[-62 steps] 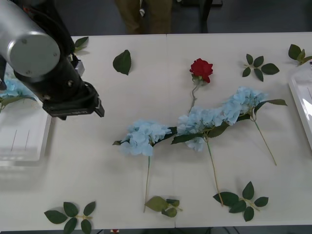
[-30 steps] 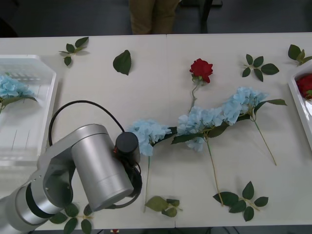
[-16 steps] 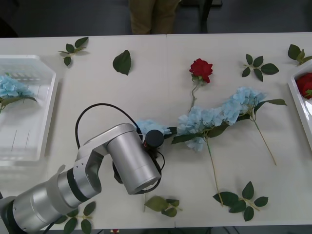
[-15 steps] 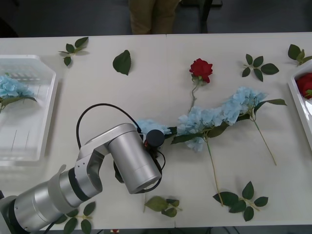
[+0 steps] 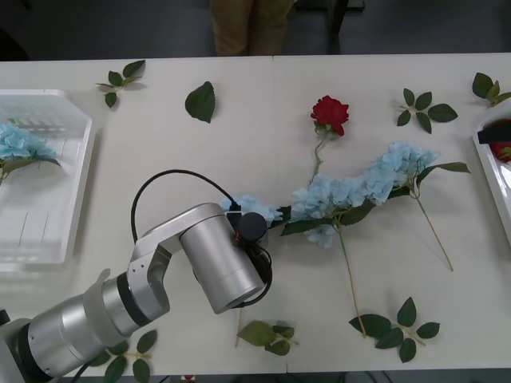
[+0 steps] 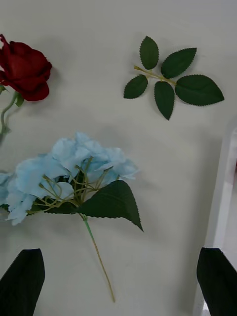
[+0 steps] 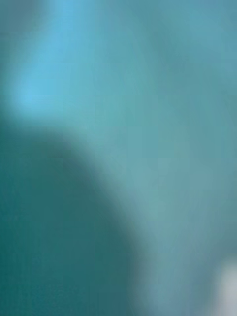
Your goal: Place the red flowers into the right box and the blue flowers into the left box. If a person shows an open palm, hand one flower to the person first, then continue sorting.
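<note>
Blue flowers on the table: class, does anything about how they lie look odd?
Yes. Three blue flowers overlap head to head in a chain, their leaves tangled, and the red rose's stem runs into them. Lifting one may drag its neighbour.

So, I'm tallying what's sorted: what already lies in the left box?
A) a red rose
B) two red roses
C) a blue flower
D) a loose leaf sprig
C: a pale blue flower lies in the left box, at its far end.

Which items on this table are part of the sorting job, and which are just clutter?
Job: red artificial rose; pale blue hydrangea clusters; blue cluster already in white slotted left crate; white right box rim; left hand over a blue cluster.
Clutter: loose green leaf sprigs.
</note>
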